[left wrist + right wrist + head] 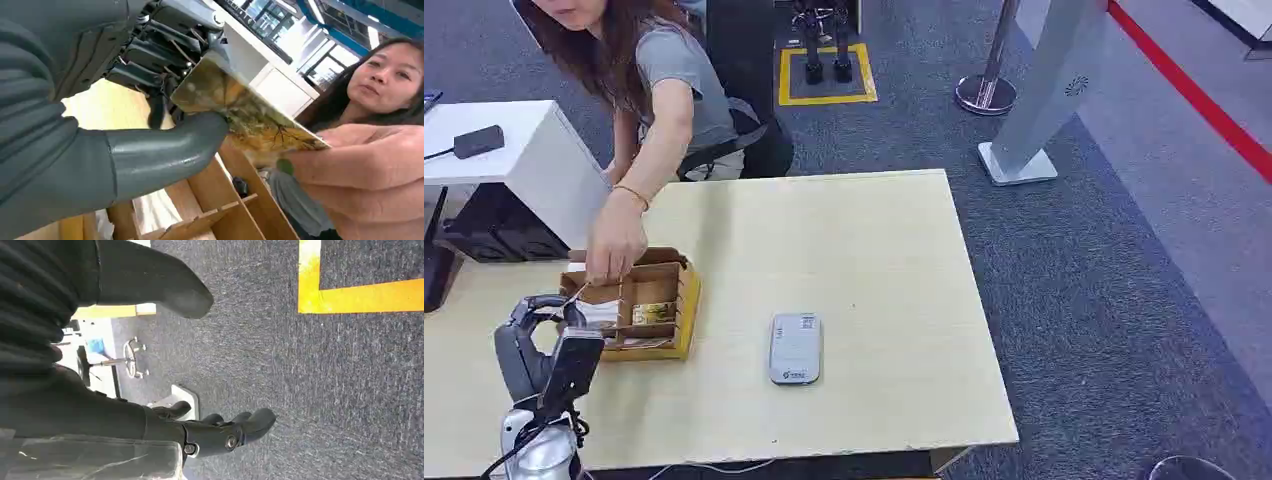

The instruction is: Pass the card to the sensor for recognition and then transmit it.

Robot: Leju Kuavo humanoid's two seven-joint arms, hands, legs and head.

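The left hand [150,100] pinches the card [245,112] over the box [639,305] on the desk [864,260]. Its long axis points away toward a person's hand [370,170], which touches its far end. The right hand [200,430] hangs released above the floor.

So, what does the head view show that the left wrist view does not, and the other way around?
Only the head view shows the grey sensor lying flat on the table, apart from the wooden box. Only the left wrist view shows the card's printed picture, pinched between the left hand's thumb and fingers. Both show that hand, the box and the person's hand at the card.
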